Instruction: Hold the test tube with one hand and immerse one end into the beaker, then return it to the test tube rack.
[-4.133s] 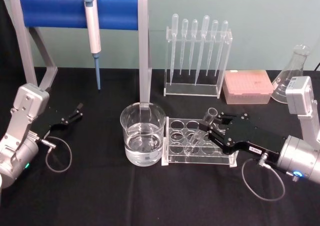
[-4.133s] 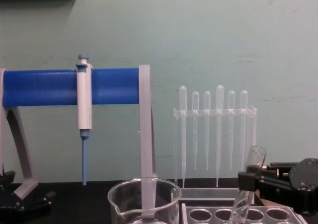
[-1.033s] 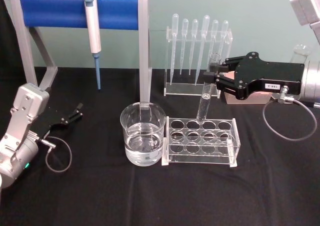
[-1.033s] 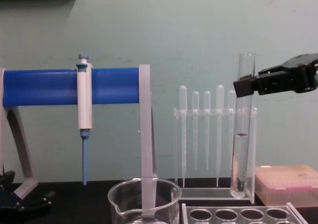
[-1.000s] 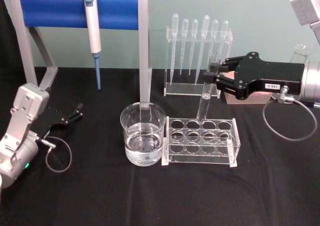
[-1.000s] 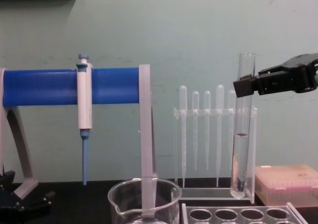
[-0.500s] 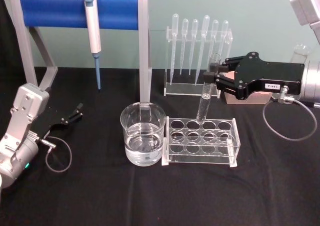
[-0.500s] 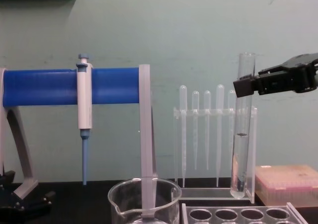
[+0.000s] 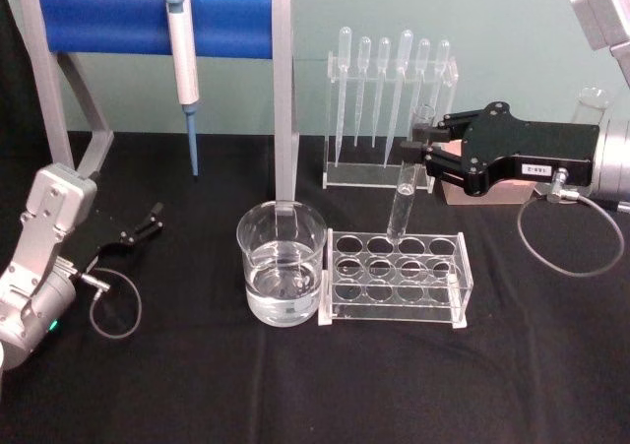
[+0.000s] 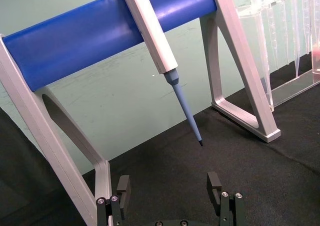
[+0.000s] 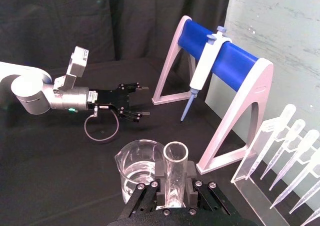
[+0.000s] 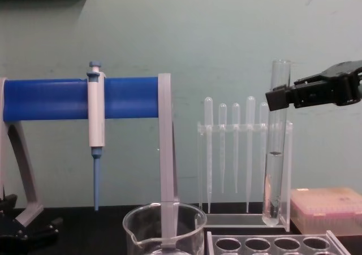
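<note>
Clear test tube (image 9: pixel 404 200), black right tool (image 9: pixel 424 156), blue bar (image 9: pixel 108 21)

Even, diffuse light falls from above and leaves the pale green wall (image 12: pixel 226 29) bright behind the blue cylindrical bar on its grey frame (image 9: pixel 108 21). A soft sheen runs along the bar's top. Below it, the black cloth tabletop (image 9: pixel 197 385) swallows light and shows hardly any shadows. To the bar's right, the wide clear glass beaker (image 9: pixel 252 267) and the long clear glass test tube (image 12: pixel 274 170) carry thin bright glints.
</note>
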